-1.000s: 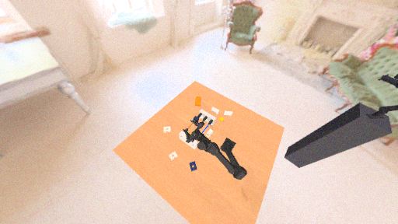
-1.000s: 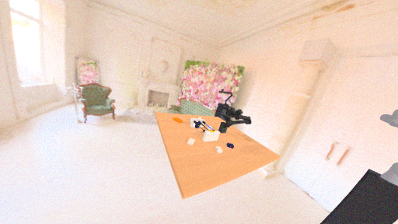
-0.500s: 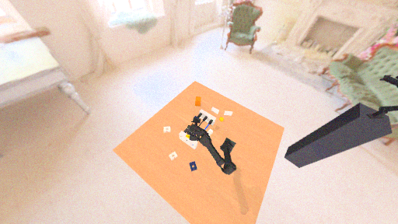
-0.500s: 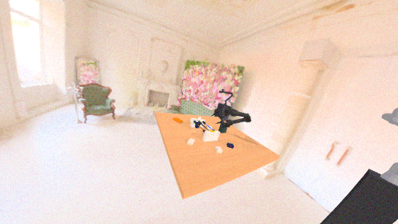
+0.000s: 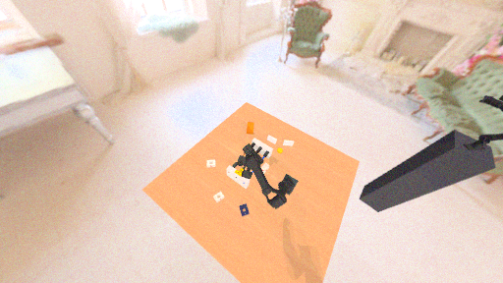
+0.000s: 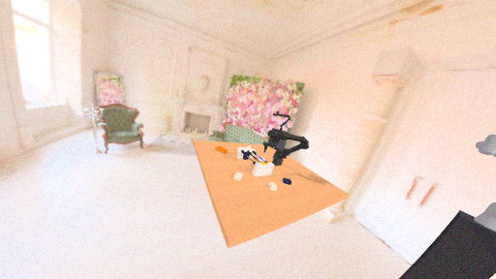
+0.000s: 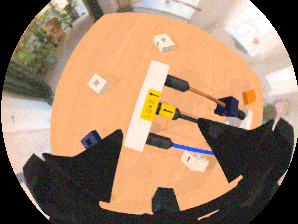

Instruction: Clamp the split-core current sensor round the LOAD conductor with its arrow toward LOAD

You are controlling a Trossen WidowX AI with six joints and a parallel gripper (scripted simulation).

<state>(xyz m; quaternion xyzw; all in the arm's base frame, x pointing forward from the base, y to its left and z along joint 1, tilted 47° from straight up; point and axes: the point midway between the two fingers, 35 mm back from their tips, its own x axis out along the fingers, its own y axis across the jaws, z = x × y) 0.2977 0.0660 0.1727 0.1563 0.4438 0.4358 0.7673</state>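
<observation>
The tool (image 7: 166, 156) hangs above the orange counter (image 5: 314, 197), its two dark fingers spread wide with nothing between them. In the wrist view it looks straight down on a white terminal strip (image 7: 148, 106) from which three conductors run off to the right: an orange one (image 7: 200, 94), a black one (image 7: 189, 117) and a blue one (image 7: 189, 149). A yellow block with dark markings (image 7: 153, 103) sits against the strip at the root of the black conductor; whether it is the split-core sensor cannot be told from these pictures. A dark blue piece (image 7: 229, 106) lies at the far end of the orange conductor, just beside a small orange cube (image 7: 250, 98).

Small white cubes lie scattered on the counter: one (image 7: 162, 43) beyond the strip, one (image 7: 97, 83) to its left, and a white tag with red print (image 7: 196, 161) near the blue conductor's end. The print is too small to read. A second dark blue block (image 7: 91, 139) rests at the lower left, near the left finger.

From the top view the arm (image 5: 260, 179) reaches from its base (image 5: 282, 192) over the strip (image 5: 238, 177).
</observation>
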